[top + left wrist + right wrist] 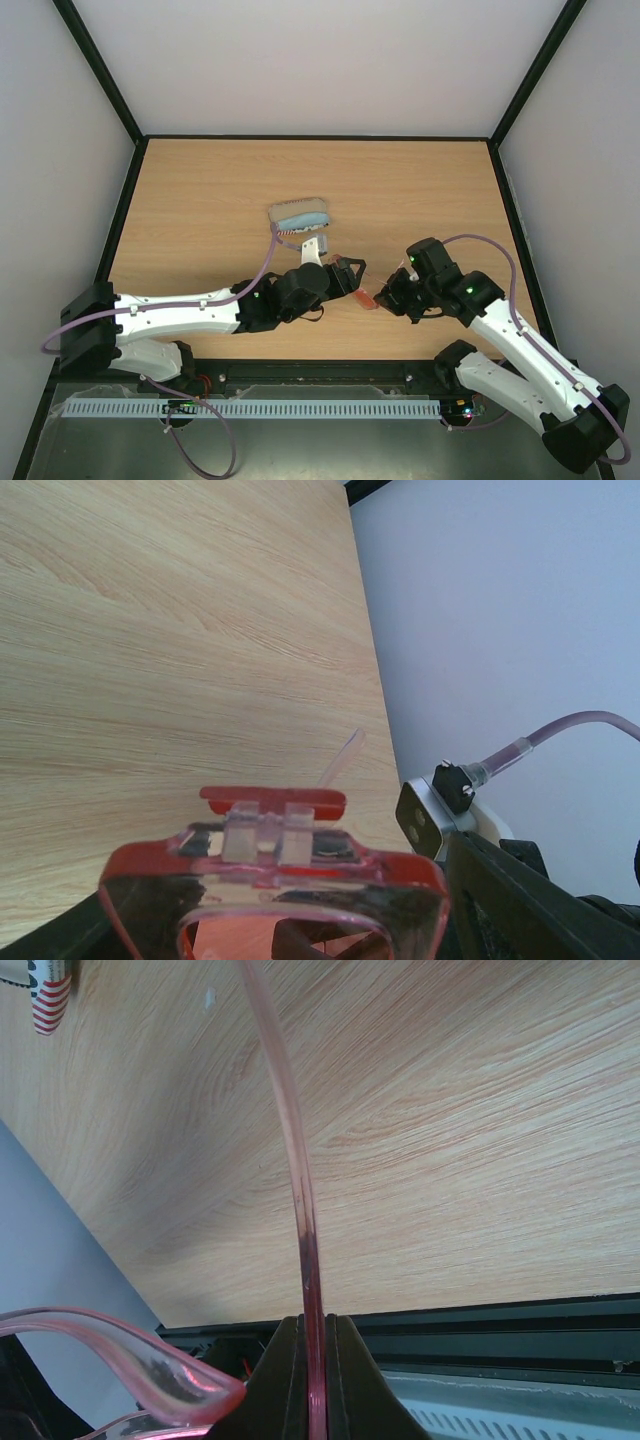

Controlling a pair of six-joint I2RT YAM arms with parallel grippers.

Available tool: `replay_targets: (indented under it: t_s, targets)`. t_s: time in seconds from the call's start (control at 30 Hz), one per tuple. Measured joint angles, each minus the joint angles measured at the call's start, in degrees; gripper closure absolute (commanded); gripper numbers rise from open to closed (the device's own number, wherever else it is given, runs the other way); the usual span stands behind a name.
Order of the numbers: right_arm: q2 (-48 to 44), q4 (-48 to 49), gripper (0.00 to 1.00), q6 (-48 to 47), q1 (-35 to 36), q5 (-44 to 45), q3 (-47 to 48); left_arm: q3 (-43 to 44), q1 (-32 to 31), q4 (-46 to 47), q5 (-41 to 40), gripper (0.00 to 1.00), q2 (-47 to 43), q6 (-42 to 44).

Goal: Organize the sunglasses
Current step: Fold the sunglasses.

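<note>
While the overhead camera shows both arms meeting at the middle of the wooden table point(420, 190), only the wrist cameras reveal how each grips. The left gripper point(345, 273) and the right gripper point(388, 295) face each other near the table's front edge, with the sunglasses point(366, 297) held between them, clear of the wood.

From above, the sunglasses are little more than two red flecks. The left wrist view fills in the front of the sunglasses point(275, 865): a red rim and pink lens sit right below the camera, apparently pinched in the left gripper, though its fingers show only as dark shapes at the frame's edges. One clear temple arm point(340, 760) points away over the wood. A grey camera block point(430, 815) on the right arm stands just beside it.

The right wrist view shows the right gripper point(312, 1325) pressed together on that same temple arm point(300, 1210), which rises in a thin pink line from between the dark fingers point(285, 1380). A curve of the frame shows at lower left.

Behind the left gripper lies the case point(298, 204), its striped corner also visible from the right wrist point(50, 995). A light-blue cloth point(303, 220) rests on it; whether it is tucked inside cannot be told. The sunglasses are well outside the case.
</note>
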Motion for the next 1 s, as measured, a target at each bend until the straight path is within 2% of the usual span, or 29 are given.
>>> replay_targets:
  t_s: [0.17, 0.33, 0.53, 0.73, 1.0]
  targets:
    - [0.02, -0.24, 0.99, -0.11, 0.0, 0.31, 0.02, -0.02, 0.0, -0.2, -0.02, 0.39, 0.0, -0.33]
    - [0.02, -0.31, 0.99, -0.24, 0.0, 0.42, 0.02, -0.04, 0.02, -0.5, -0.09, 0.39, 0.0, -0.52]
    - [0.04, -0.33, 0.99, -0.44, 0.0, 0.46, 0.02, -0.04, 0.04, -0.63, -0.11, 0.46, 0.02, -1.03]
    - [0.04, -0.37, 0.99, -0.59, 0.0, 0.5, 0.02, -0.04, 0.11, -0.66, -0.13, 0.46, 0.22, -1.22]
    - [0.15, -0.44, 0.99, -0.9, 0.0, 0.81, 0.02, -0.04, 0.13, -0.76, -0.22, 0.53, 0.72, -1.33]
